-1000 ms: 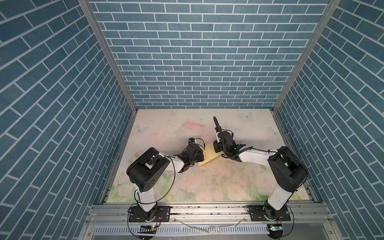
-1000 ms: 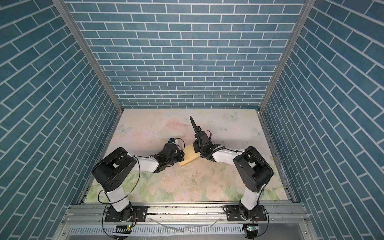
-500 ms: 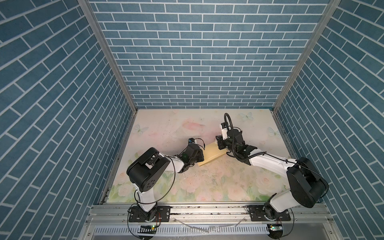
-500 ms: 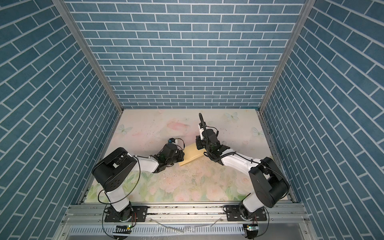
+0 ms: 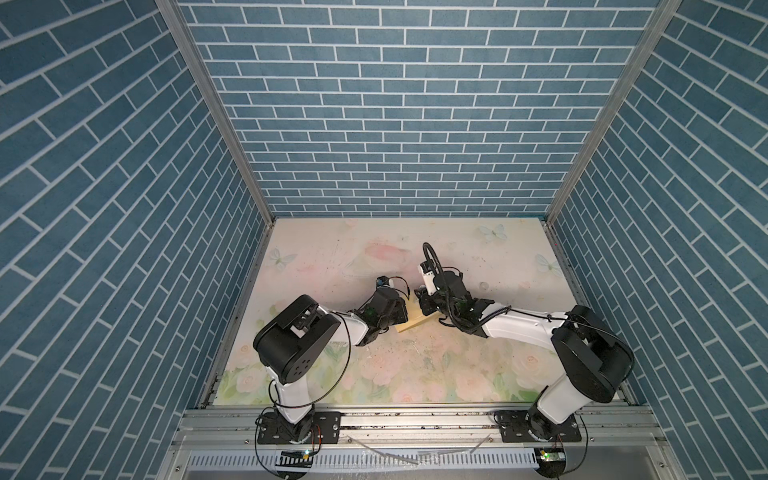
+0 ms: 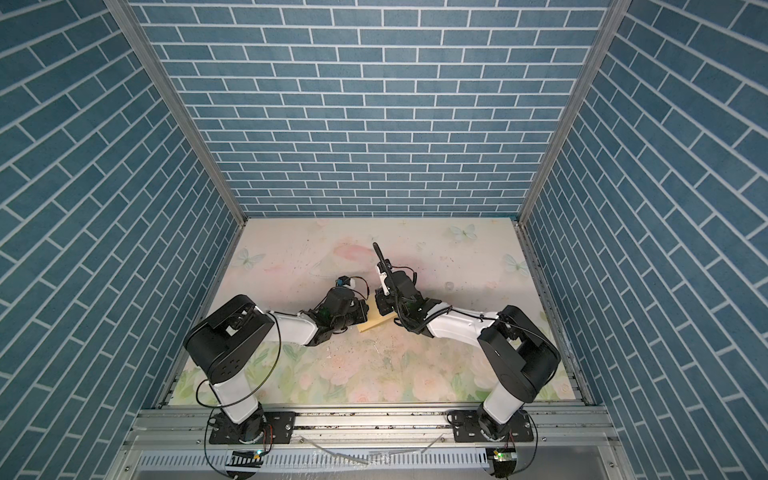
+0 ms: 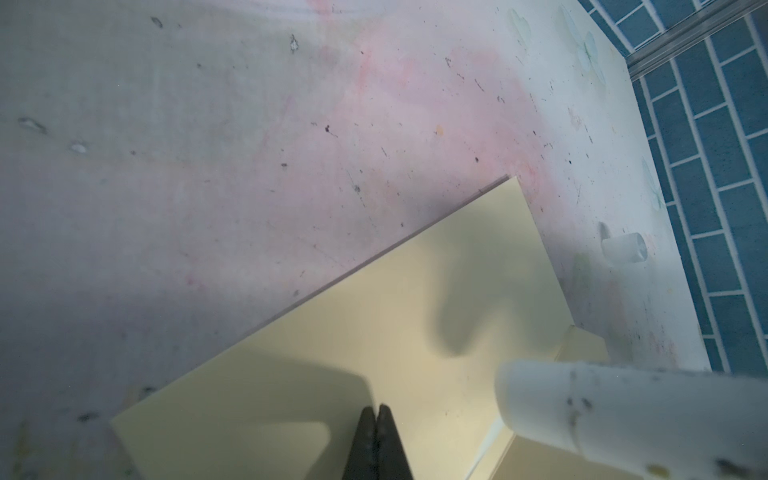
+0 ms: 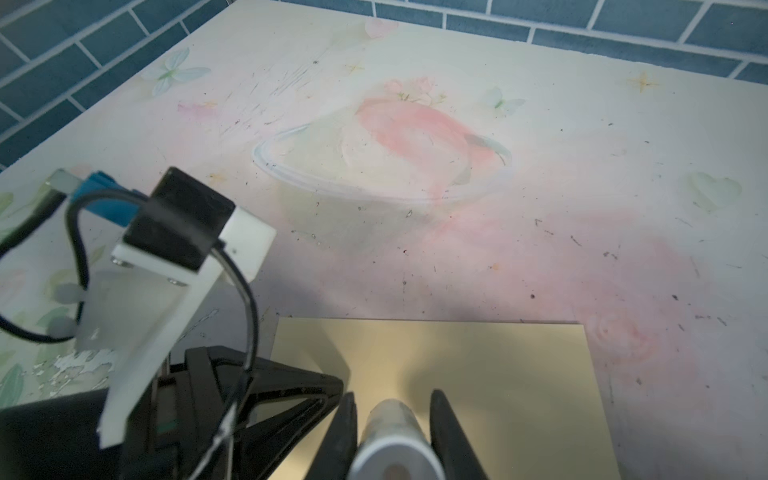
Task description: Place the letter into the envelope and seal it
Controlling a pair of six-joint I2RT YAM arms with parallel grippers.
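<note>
We see the envelope point(image 5: 412, 324) flat on the floral tabletop point(image 5: 374, 249), mid-table between the two arms, angled in both top views point(image 6: 373, 323). The left pincer point(image 7: 376, 411) is fully closed, with its black tips together and down on the envelope's plain yellow face point(image 7: 374, 332). We can't tell whether it pinches any paper or only presses on it. The right pincer point(image 8: 392, 399) is clamped on a white cylindrical stick point(image 8: 392, 440), one finger on each side, over the envelope's near end point(image 8: 478, 374). From the left wrist view the stick point(image 7: 602, 407) sits low over the edge on the right arm's side, where what looks like the flap point(image 7: 584, 345) is folded out past a crease. We can't tell if the stick tip touches the paper. A small white cap point(image 7: 623, 249) lies on its side on the tabletop just beyond the envelope, clear of it. The two pincers are close together but not touching.
</note>
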